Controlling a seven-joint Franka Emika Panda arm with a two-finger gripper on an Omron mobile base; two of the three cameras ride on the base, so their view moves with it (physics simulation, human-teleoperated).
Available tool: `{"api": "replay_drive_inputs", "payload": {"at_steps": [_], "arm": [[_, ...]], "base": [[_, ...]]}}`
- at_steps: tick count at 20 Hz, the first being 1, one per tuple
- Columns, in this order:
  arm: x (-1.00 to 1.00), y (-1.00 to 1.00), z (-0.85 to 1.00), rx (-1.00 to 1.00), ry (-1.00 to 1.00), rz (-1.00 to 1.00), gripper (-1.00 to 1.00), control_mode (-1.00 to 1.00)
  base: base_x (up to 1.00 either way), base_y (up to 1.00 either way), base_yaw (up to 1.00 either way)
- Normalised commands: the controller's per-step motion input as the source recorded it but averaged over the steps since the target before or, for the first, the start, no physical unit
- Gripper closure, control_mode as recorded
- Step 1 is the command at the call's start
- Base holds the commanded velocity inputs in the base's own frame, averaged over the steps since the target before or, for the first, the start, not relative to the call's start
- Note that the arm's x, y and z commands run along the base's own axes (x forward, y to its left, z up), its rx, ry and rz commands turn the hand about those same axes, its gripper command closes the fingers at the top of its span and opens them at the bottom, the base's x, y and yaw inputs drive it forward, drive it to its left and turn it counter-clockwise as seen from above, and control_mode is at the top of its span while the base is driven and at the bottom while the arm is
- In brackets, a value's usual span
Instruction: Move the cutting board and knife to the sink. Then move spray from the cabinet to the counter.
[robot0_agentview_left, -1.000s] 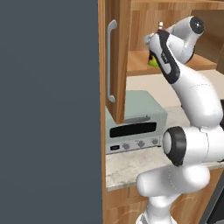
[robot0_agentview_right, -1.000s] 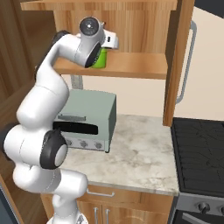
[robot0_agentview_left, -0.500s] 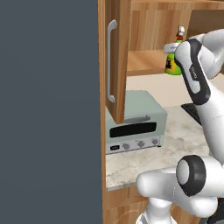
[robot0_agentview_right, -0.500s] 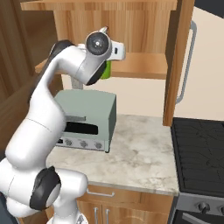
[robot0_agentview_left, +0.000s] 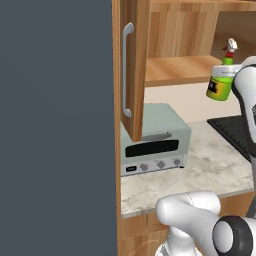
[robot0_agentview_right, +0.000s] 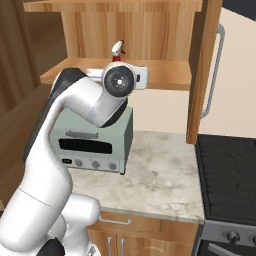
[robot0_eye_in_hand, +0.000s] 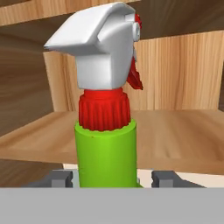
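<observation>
One spray (robot0_eye_in_hand: 105, 153), one toaster oven (robot0_agentview_left: 152, 140), one stovetop (robot0_agentview_right: 227, 172), one open cabinet (robot0_agentview_left: 187, 65) with two doors, each with a bar handle (robot0_agentview_left: 127, 70). The gripper (robot0_eye_in_hand: 111, 178) is clamped on the spray's green body, a finger (robot0_eye_in_hand: 59, 178) on either side, holding it upright in the air just in front of the shelf edge, above the counter (robot0_agentview_right: 165, 182). Bare counter lies between oven and stovetop; one cabinet door stands out over the oven.
</observation>
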Motion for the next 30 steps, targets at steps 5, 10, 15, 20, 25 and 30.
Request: {"api": "replay_drive_inputs", "payload": {"at_steps": [5, 10, 15, 20, 25, 30], "arm": [[-0.65, -0.03, -0.32, -0.03, -0.01, 0.02, 1.00, -1.00], [-0.53, -0.02, -0.50, -0.07, -0.07, 0.02, 1.00, -1.00], [-0.28, 0.00, -0.68, -0.08, -0.03, 0.00, 1.00, -1.00], [-0.01, -0.01, -0.74, -0.02, -0.01, 0.00, 1.00, -1.00], [0.04, -0.04, -0.69, 0.00, -0.03, 0.01, 1.00, -1.00], [0.08, -0.17, -0.57, 0.00, 0.00, 0.04, 1.00, -1.00]], "base": [[0.00, 0.00, 0.00], [0.00, 0.00, 0.00], [0.00, 0.00, 0.00], [0.00, 0.00, 0.00], [0.00, 0.00, 0.00], [0.00, 0.00, 0.00]]}}
